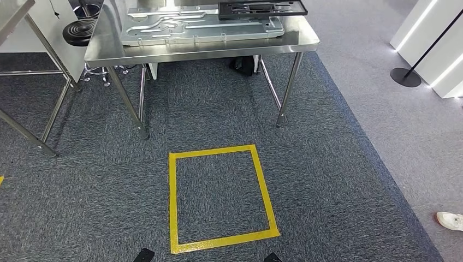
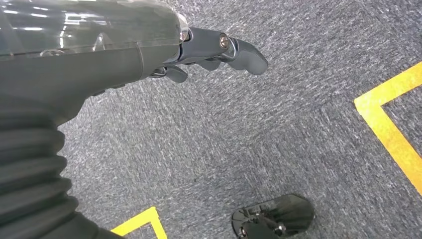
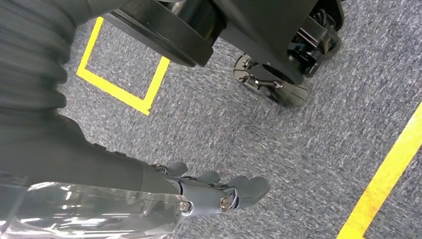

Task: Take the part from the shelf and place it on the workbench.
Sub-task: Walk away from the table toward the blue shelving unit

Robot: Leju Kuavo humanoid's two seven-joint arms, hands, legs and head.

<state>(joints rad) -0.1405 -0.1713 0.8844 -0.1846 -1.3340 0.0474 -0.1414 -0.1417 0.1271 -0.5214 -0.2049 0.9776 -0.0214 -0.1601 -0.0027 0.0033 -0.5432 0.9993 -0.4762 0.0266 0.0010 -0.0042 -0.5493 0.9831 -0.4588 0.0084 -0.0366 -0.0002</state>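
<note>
A steel workbench [image 1: 218,52] stands ahead at the top of the head view. On it lie a silver stamped metal plate [image 1: 202,24] and a black frame part [image 1: 262,7]. My left hand [image 2: 219,50] hangs over grey carpet with its fingers stretched out and nothing in them. My right hand [image 3: 219,191] hangs the same way, fingers out and holding nothing. Both hands are low beside my body, far from the bench.
A yellow taped square [image 1: 173,202] marks the carpet just in front of me. A second steel frame [image 1: 49,103] stands at the left, with a black round stool [image 1: 82,30] behind it. At the right are a black stand base [image 1: 405,77], white panels [image 1: 437,33] and a person's white shoe [image 1: 450,220].
</note>
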